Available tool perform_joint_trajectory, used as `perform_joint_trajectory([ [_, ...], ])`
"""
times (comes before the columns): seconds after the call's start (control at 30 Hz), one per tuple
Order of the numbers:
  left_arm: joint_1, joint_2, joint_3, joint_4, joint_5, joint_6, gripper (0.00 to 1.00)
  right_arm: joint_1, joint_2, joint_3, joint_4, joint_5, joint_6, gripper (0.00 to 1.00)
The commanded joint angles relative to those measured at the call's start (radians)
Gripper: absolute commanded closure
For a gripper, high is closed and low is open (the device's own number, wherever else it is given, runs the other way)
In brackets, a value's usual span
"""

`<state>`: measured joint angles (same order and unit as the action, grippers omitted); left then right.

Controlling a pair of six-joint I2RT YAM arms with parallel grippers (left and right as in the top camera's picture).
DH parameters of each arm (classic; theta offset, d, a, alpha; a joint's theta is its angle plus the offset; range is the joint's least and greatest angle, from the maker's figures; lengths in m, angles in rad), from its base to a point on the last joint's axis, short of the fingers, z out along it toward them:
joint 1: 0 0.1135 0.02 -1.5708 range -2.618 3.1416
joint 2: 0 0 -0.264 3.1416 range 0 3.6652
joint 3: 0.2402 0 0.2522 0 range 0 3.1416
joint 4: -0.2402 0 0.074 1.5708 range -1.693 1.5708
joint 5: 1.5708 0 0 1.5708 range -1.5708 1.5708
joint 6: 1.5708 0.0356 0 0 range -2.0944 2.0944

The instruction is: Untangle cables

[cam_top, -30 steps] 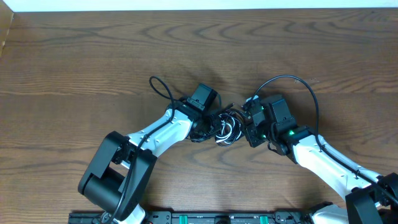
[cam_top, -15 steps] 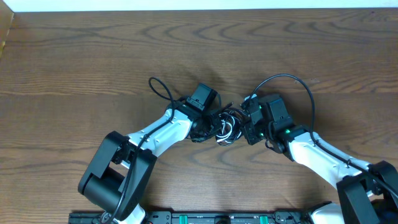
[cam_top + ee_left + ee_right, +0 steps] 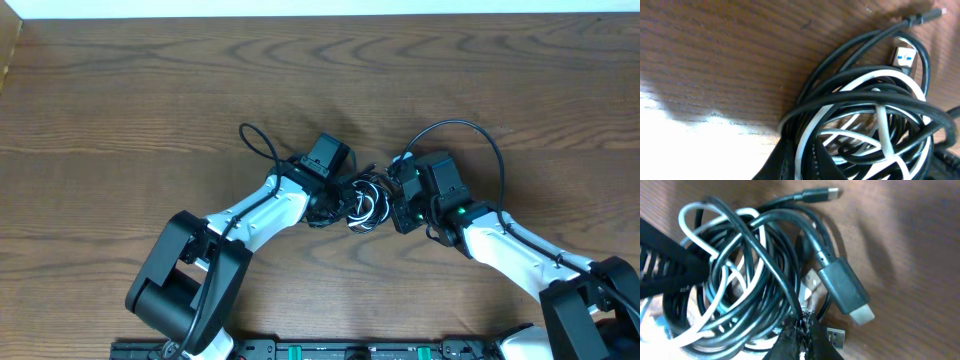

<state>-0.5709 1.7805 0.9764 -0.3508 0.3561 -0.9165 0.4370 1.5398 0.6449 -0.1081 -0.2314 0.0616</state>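
Dark wood-grain table point(image 3: 120, 90), cables point(image 3: 365, 200) mid.

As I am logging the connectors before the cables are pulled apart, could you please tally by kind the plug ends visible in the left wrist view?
Wide plug with blue insert: 1
Slim black plug: 1
Total: 2
More plugs may be hidden inside the tangle of cables.
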Motion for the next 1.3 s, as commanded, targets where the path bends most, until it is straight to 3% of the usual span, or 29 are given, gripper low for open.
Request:
perform_joint_trajectory([
  [0.0,0.003,0.015,-0.011,0.000,-0.111,-0.001,0.92,0.006,-0.047,0.042,-0.064,0.000,0.059,0.99],
  [0.43,0.003,0.015,-0.011,-0.003,-0.190,0.105,0.92,-0.047,-0.130,0.390,-0.678,-0.039,0.073,0.99],
  [0.93,0.003,0.015,-0.011,-0.004,-0.190,0.120,0.92,-0.111,-0.131,0.731,-0.936,-0.048,0.027,0.99],
  [1.0,0.003,0.015,-0.011,-0.004,-0.191,0.120,0.92,-0.115,-0.130,0.735,-0.935,-0.052,0.027,0.83],
  [1.03,0.003,0.015,-0.011,-0.004,-0.190,0.120,0.92,-0.115,-0.130,0.735,-0.941,-0.052,0.027,0.64],
  [1.2,0.003,0.015,-0.011,-0.004,-0.190,0.119,0.92,-0.114,-0.113,0.722,-0.999,-0.062,0.027,0.10],
  [1.23,0.003,0.015,-0.011,-0.004,-0.190,0.119,0.92,-0.114,-0.113,0.717,-1.008,-0.072,0.028,0.01],
  [1.27,0.003,0.015,-0.011,-0.004,-0.190,0.119,0.92,-0.113,-0.113,0.706,-1.015,-0.088,0.027,0.01],
])
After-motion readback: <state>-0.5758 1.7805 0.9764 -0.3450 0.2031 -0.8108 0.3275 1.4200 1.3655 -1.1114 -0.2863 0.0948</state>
